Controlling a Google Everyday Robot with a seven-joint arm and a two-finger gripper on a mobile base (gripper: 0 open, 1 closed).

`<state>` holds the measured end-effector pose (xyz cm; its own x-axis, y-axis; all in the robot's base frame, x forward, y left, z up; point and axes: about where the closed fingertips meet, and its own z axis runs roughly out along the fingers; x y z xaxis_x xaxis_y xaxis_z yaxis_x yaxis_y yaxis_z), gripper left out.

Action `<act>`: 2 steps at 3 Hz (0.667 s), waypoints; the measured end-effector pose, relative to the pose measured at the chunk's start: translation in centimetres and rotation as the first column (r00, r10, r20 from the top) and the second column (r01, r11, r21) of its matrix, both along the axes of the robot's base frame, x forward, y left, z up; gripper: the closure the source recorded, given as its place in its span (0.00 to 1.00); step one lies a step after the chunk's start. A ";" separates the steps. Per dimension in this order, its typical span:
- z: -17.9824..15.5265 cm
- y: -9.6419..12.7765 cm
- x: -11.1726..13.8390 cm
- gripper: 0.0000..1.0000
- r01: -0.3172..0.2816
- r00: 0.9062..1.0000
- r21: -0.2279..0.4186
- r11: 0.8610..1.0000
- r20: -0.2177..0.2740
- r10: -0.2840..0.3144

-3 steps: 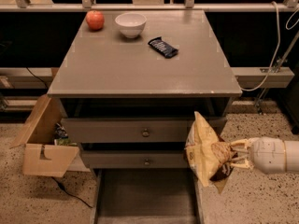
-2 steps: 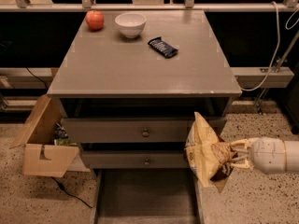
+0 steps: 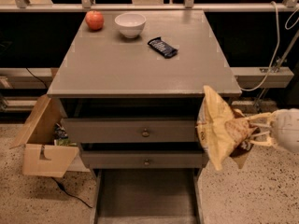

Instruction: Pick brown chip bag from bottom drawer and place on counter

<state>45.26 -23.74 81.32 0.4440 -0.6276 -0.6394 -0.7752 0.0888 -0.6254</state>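
Observation:
The brown chip bag, crinkly tan-yellow with a dark brown lower part, hangs in the air to the right of the cabinet, level with the upper drawers and just below the counter's right front corner. My gripper reaches in from the right edge and is shut on the bag's right side. The bottom drawer is pulled open below, and its visible grey floor holds nothing. The counter is the flat grey cabinet top above and left of the bag.
On the counter's far part lie a red apple, a white bowl and a dark blue candy bar wrapper. Two upper drawers with brass knobs are closed. An open cardboard box stands left of the cabinet.
My gripper has risen slightly with the chip bag, staying to the right of the cabinet. Nothing else has moved.

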 end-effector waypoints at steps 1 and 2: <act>6.3 -0.9 0.4 1.00 0.032 0.993 -0.113 0.993 0.118 -0.018; 12.6 -1.4 1.9 1.00 0.068 0.975 -0.213 0.975 0.220 -0.020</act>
